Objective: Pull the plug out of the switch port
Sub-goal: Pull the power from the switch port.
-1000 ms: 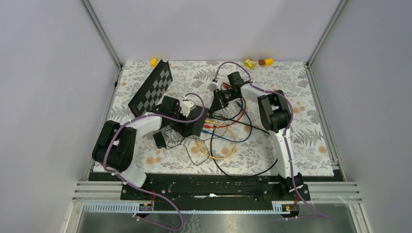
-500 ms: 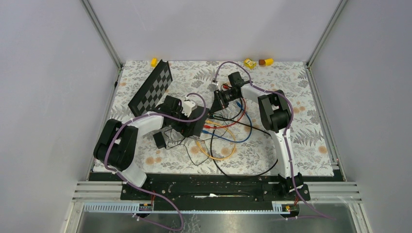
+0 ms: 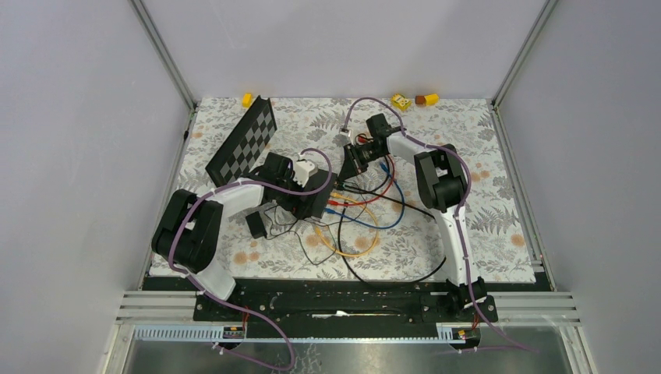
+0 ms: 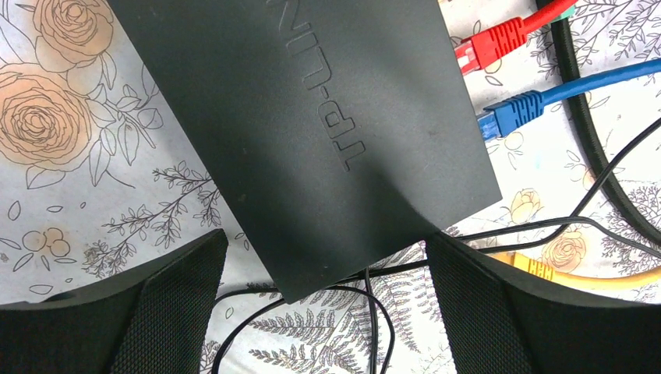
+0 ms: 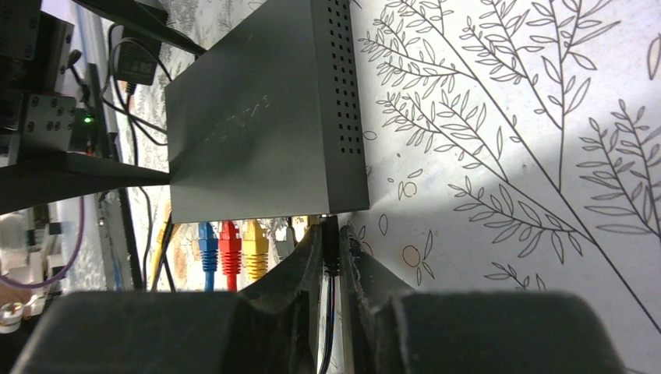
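1. One black plug (image 5: 330, 228) is the target. It sits at the end port of the switch (image 5: 265, 132), apart from the blue plug (image 5: 206, 243), red plug (image 5: 228, 243) and yellow plug (image 5: 254, 243) on the same edge. I cannot tell how deep it is seated.
2. The switch lies flat on the table (image 5: 507, 156), left of centre, with its port edge facing the right arm.
3. The right pincer (image 5: 330, 249) is pressed together on the black plug, fingers either side of it just off the port. The grip looks to sit partly on the cord, so I would hold firm and not let it slide back.
4. I judge the pull should run straight along the plug's axis, away from the port edge and level with the table. A sideways or upward tug could jam it or tip the box.
5. The left pincer (image 4: 323, 249) is spread wide, its fingers straddling the near corner of the switch. Whether it bears on the box I cannot tell. It should pin the switch down, or the box will likely drag along with the plug.
6. Loose cables (image 3: 366, 226) lie tangled beside the right arm, so a short, slow pull should avoid snagging them.
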Motion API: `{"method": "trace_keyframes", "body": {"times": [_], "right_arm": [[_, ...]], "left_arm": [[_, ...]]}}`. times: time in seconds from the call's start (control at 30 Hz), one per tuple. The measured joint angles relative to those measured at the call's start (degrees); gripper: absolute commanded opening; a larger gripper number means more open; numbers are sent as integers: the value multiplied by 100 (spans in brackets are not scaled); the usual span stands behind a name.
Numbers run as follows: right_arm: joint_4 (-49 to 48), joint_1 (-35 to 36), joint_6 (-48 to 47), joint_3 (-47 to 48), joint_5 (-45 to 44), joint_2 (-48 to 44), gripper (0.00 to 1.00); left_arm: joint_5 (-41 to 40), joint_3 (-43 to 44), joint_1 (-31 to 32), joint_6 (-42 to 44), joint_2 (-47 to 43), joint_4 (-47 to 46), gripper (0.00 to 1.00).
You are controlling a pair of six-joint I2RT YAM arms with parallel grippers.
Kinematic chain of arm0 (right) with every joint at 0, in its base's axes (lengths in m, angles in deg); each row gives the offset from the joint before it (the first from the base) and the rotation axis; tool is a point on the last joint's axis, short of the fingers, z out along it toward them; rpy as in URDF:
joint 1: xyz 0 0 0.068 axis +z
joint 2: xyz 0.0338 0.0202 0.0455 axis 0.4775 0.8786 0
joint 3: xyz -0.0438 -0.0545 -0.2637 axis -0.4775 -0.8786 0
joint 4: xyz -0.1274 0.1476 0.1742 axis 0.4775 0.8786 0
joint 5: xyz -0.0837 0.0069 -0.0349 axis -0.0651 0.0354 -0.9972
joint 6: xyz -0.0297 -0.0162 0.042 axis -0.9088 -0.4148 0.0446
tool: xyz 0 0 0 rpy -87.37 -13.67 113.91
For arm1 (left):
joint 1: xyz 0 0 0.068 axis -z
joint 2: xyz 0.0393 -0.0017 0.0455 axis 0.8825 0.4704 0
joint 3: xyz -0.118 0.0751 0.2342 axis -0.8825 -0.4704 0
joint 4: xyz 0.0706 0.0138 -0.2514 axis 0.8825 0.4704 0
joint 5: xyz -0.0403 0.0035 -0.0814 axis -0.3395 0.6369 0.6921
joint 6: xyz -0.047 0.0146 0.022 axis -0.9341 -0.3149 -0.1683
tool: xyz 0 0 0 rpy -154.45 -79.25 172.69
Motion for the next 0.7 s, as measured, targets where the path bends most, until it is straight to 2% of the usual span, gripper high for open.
{"method": "trace_keyframes", "body": {"times": [0.2, 0.37, 0.7], "right_arm": [[-402, 22, 42, -468, -382, -352, 0], [-422, 24, 31, -483, -378, -367, 0], [293, 13, -201, 160, -238, -48, 0]], "left_arm": [[17, 0, 0, -179, 0, -55, 99], [57, 0, 0, -264, 0, -79, 99], [28, -39, 0, -256, -118, -205, 99]]}}
